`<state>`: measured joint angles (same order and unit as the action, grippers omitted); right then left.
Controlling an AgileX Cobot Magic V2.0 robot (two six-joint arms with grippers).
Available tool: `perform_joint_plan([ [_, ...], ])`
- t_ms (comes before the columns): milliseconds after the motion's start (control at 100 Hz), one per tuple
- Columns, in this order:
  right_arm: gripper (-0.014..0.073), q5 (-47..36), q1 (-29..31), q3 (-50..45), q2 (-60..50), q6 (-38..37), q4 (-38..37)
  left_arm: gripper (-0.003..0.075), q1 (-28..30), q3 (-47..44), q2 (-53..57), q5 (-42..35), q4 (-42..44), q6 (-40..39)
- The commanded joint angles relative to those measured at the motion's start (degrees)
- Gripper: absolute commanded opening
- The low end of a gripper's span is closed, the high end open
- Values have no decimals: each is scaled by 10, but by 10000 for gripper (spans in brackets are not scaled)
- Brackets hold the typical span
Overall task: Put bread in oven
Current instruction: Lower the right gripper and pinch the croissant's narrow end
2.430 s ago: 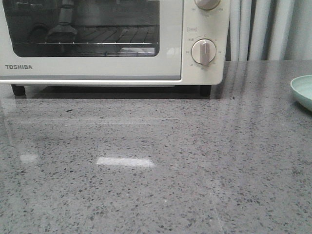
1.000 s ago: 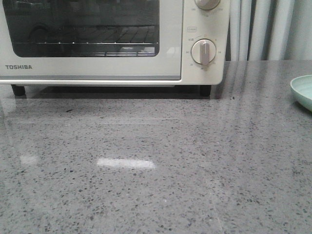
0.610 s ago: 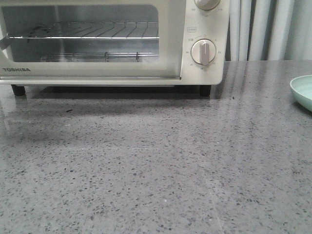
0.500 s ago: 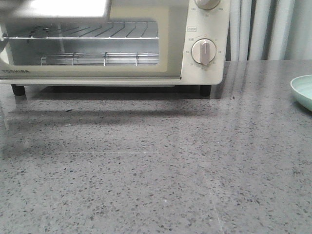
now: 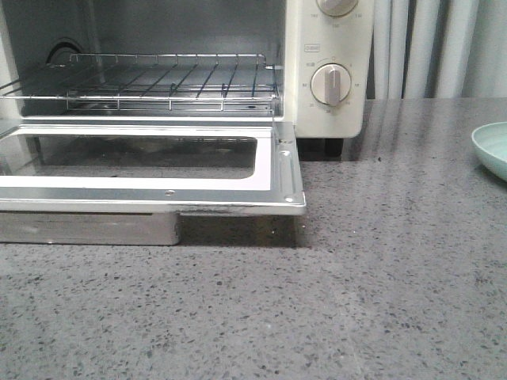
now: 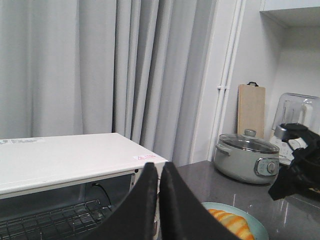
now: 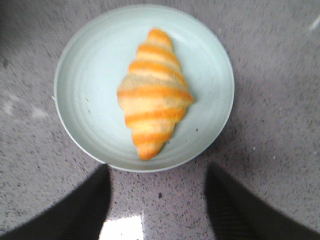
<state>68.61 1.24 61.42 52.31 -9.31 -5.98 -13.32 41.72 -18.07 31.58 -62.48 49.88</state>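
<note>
Bread (image 7: pixel 154 93), your croissant-shaped roll striped orange and cream, lies untouched in the middle of a pale green plate (image 7: pixel 80 75) on the grey speckled countertop (image 5: pixel 380 277); in the front view only the plate's rim shows at the far right edge, well apart from the oven (image 5: pixel 329 47). Your right gripper (image 7: pixel 157 200) hangs above the plate's near side with its fingers spread wide and nothing between them; your left gripper (image 6: pixel 159 200) is up beside the oven's top, its fingers pressed together and empty. The oven door (image 5: pixel 158 186) already lies fully down, flat over the counter, and the wire rack (image 5: pixel 158 79) inside is bare; so, as I judge it, opening is done, while grasping the roll, carrying it left to the rack and probably shutting the door are all left. No brand name is readable now; a small red-printed sticker on the oven's top and the tiny marks round the knob (image 5: pixel 330 84) are too small to read.
</note>
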Motion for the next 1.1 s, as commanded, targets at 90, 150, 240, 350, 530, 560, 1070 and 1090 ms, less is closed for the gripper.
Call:
perform_joint_plan([
  [90,495,-24,0,19,76,4,-6,-21,-2,16,-7,-16,-17,1],
  [150,495,-37,0,19,103,4,-6,-21,-2,16,-7,-15,-17,1],
  [240,495,-52,0,19,142,4,-6,-21,-2,16,-7,-11,-17,1],
  [350,495,-65,0,19,183,4,-23,-21,-2,16,-7,-3,-17,1],
  [530,495,-106,0,19,232,4,-61,-21,-2,16,-7,2,-17,1],
  [560,495,-117,0,19,240,4,-61,-21,-2,16,-7,2,-17,1],
  [1070,-71,-95,0,26,290,22,-46,-21,-2,16,-7,2,-17,1],
  [1090,-71,-88,0,29,287,24,-45,-21,-2,16,-7,2,-17,1],
])
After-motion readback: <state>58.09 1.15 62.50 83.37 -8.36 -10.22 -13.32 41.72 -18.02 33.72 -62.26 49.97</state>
